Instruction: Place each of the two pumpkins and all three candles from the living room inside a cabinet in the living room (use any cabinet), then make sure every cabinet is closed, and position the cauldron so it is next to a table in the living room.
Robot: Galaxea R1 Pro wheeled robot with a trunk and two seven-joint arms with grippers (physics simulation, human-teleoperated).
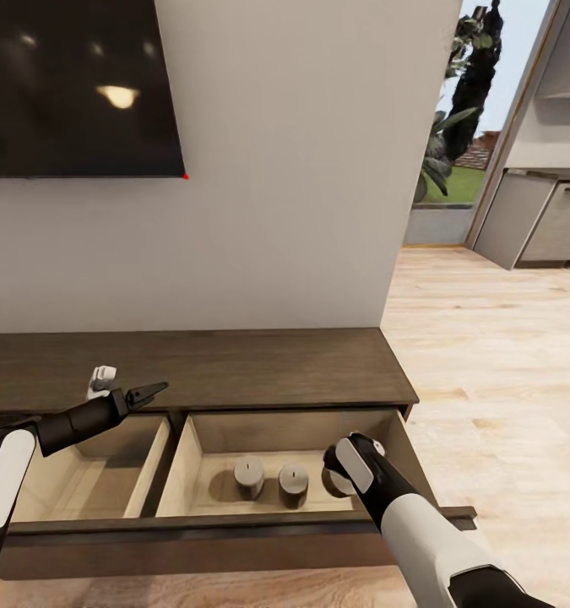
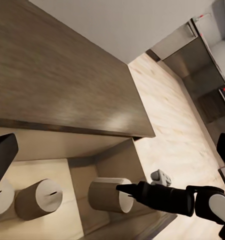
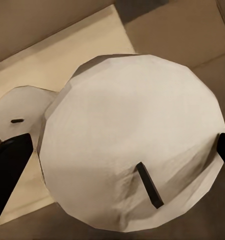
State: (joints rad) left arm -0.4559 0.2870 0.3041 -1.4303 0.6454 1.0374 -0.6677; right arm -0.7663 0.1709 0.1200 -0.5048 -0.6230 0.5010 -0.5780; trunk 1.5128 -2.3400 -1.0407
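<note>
The dark brown cabinet [image 1: 234, 367] stands against the wall with a wide drawer [image 1: 234, 525] pulled out. Two greyish candles [image 1: 249, 475] [image 1: 293, 483] stand in its right compartment; the left wrist view shows them too [image 2: 38, 199] [image 2: 0, 197]. A third candle [image 2: 108, 196] [image 3: 127, 150] is held above the drawer floor beside them. My right gripper [image 1: 339, 478] [image 3: 123, 142] is closed on it, one finger on each side. My left gripper [image 1: 137, 388] hangs open and holds nothing above the left compartment. The pumpkins and the cauldron are out of view.
A dark TV screen [image 1: 73, 84] hangs on the wall above the cabinet. Pale wooden floor [image 1: 487, 355] stretches to the right toward grey kitchen cabinets [image 1: 538, 219] and a window with a plant [image 1: 453, 127]. The left drawer compartment [image 1: 90, 481] holds nothing.
</note>
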